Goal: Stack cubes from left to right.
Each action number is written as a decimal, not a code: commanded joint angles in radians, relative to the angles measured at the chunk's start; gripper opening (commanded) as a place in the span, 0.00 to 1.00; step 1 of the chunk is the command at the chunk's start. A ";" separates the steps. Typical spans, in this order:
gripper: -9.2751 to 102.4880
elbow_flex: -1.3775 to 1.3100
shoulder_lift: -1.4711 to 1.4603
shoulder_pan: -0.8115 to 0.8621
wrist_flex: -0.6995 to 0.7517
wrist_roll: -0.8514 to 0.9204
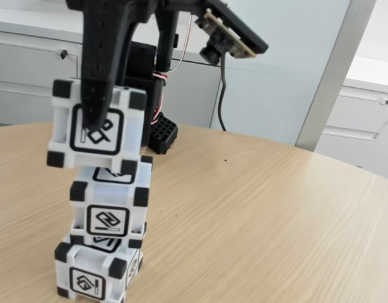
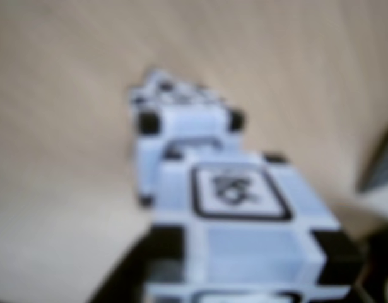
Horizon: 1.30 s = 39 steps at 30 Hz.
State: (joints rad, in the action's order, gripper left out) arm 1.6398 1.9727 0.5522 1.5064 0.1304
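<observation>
Three white cubes with black corners are in a column at the left of the fixed view. The bottom cube (image 1: 98, 273) rests on the wooden table, and the middle cube (image 1: 110, 206) sits on it, shifted slightly right. The top cube (image 1: 120, 142) is held just above the middle cube's upper face, offset to the left and overhanging. My black gripper (image 1: 99, 117) comes down from above, shut on the top cube, with one finger across its front face and the other hidden behind. The blurred wrist view looks down on the top cube (image 2: 244, 221), with the lower cubes (image 2: 181, 120) beyond it.
The arm's black base (image 1: 161, 134) stands just behind the stack. The round wooden table (image 1: 263, 214) spreads out bare to the right of the column. White cabinets (image 1: 29, 76) line the wall behind, past the table's edge.
</observation>
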 commanded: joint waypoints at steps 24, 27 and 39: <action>0.32 -0.005 0.009 -0.008 0.002 0.005; 0.33 -0.005 0.009 -0.008 0.002 0.006; 0.34 -0.021 0.031 -0.008 0.005 -0.011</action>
State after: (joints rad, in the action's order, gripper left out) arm 1.6398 1.9758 0.5522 1.5064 0.1304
